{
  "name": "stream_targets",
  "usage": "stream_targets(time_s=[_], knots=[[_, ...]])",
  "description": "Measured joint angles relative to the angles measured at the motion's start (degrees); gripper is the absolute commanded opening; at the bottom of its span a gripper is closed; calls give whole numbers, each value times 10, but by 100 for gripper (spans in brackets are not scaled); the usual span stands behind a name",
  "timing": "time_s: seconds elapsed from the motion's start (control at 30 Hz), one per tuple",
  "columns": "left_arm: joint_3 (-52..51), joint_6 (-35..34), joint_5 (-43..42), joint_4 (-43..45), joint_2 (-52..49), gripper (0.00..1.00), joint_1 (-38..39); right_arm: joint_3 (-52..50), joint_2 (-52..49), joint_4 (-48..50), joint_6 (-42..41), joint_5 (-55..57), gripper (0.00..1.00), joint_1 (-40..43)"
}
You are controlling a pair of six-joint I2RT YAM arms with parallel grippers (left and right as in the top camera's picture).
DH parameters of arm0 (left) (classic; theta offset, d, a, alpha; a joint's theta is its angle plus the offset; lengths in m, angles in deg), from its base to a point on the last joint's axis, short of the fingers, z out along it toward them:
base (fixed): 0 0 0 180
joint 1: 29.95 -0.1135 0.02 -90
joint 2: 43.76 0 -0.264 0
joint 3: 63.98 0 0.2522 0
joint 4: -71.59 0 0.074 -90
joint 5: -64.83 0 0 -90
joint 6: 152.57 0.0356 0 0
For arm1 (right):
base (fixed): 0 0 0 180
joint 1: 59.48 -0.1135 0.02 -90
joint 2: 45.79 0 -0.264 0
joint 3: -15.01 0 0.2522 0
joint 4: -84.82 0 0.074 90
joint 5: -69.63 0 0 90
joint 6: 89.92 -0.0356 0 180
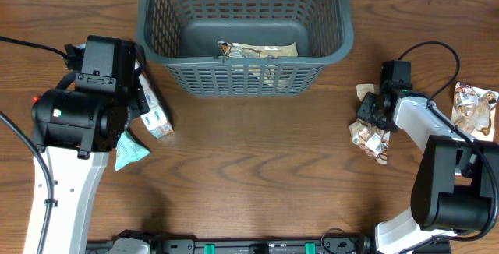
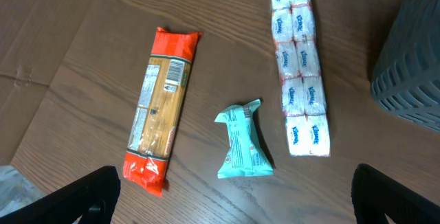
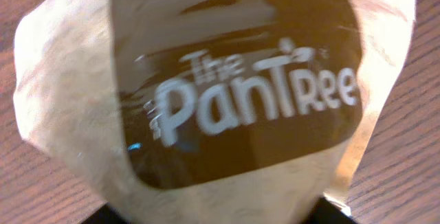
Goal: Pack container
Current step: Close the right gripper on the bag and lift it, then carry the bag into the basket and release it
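The dark grey slotted container (image 1: 156, 28) stands at the back centre, and its corner shows in the left wrist view (image 2: 412, 66). A snack bag (image 1: 257, 51) lies on its floor. My left gripper (image 2: 230, 196) is open and empty, above a teal packet (image 2: 242, 141), a red pasta pack (image 2: 161, 107) and a tissue strip (image 2: 299, 66). My right gripper (image 3: 220, 214) is closing around a beige "The PanTree" bag (image 3: 227, 93). That bag lies on the table (image 1: 371, 135) at the right.
Another snack bag (image 1: 474, 107) lies at the far right edge. The left arm (image 1: 86, 106) hides most of the items below it; the tissue strip (image 1: 153, 112) and the teal packet (image 1: 129, 151) stick out. Cables run along both sides.
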Motion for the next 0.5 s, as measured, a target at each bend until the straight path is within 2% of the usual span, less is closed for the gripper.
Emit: stream_targets(time_s=[0.1, 0.13, 0.33, 0.5], knots=[[0, 0, 0, 0, 0, 96, 0, 4, 0, 0, -2, 2, 5, 0], [0, 0, 0, 0, 0, 96, 0, 7, 1, -2, 0, 2, 1, 0], [0, 0, 0, 0, 0, 96, 0, 40, 0, -37, 1, -8, 1, 0], [0, 0, 0, 0, 0, 96, 0, 137, -4, -118, 26, -21, 1, 0]])
